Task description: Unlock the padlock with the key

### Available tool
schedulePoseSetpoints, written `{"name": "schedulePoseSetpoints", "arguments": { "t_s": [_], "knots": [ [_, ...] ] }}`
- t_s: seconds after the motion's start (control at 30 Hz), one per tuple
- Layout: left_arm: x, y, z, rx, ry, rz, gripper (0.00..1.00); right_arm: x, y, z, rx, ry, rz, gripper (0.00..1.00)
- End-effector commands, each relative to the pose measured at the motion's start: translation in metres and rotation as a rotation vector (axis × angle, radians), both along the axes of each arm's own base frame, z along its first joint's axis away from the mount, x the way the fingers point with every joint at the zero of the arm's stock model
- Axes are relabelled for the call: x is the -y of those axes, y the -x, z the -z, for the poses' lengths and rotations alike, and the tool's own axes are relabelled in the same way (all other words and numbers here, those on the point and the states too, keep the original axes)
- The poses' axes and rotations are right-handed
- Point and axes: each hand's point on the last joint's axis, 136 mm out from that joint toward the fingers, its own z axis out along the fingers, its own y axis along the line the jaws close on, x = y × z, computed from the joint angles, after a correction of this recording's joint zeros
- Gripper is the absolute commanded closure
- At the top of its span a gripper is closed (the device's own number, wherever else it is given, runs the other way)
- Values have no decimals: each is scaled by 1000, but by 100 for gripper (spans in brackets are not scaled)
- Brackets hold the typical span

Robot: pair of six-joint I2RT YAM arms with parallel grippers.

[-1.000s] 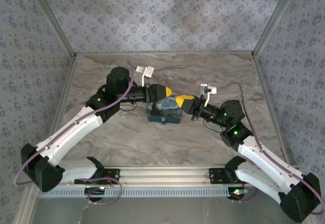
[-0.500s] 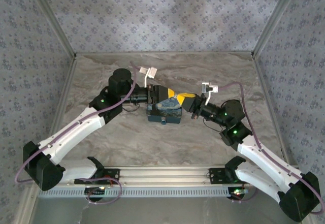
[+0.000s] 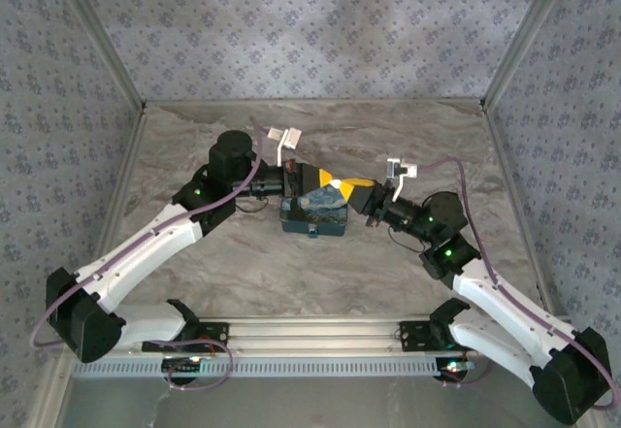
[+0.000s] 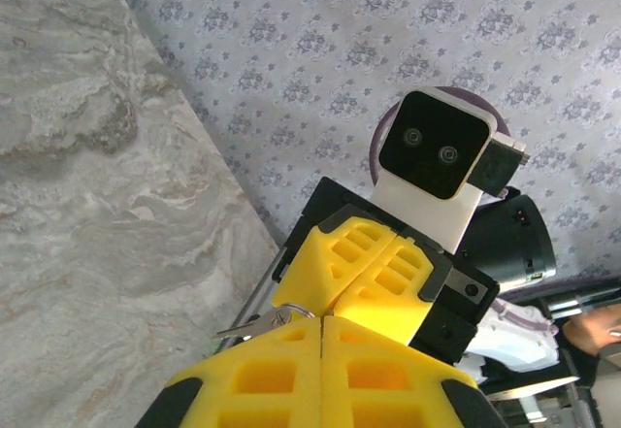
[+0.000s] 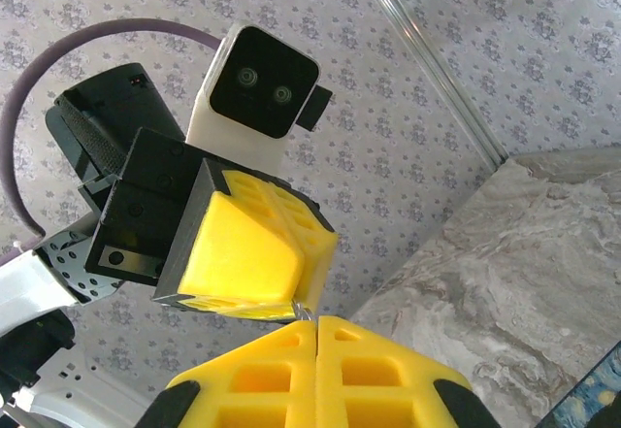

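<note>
the top camera looks down from high at the near edge over the whole surface (image 3: 320, 273). each wrist camera peers close along its own pincer at the other: left pincer (image 4: 320, 319) facing right pincer (image 4: 328, 288).

Tin (image 3: 313, 218) on table (image 3: 408, 142), left hand (image 3: 326, 180) and right hand (image 3: 349, 188) tip-to-tip above

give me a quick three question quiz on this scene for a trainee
1. True or false: the left pincer and right pincer are far apart.
2. In the top view, what sits beneath the meeting pincers? A) blue painted tin B) bowl C) mug
3. Fill in: in the left wrist view, a metal ___ on a ring shows where the pincers meet.
Key: 1 false, they meet tip to tip; 2 A; 3 key.
</note>
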Motion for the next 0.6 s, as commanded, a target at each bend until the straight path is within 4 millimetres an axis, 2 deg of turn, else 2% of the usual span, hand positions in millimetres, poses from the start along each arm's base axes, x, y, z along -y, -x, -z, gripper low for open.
{"name": "schedulePoseSetpoints", "arguments": {
  "t_s": [0.0, 0.1, 0.2, 0.47, 0.57],
  "knots": [
    [1, 5, -16, 55, 36, 28, 100, 3, 1, -2, 3, -8, 5, 97],
    [0, 7, -13, 56, 20, 31, 100, 7, 1, -2, 0, -6, 23, 68],
    [0, 8, -12, 54, 17, 37, 100, 11, 2, -7, 14, -11, 31, 54],
    [8, 14, -12, 51, 22, 71, 100, 3, 5, -12, 21, -9, -19, 54],
    [10, 16, -11, 50, 20, 79, 100, 1, 7, -13, 26, -12, -32, 59]
  ]
}}
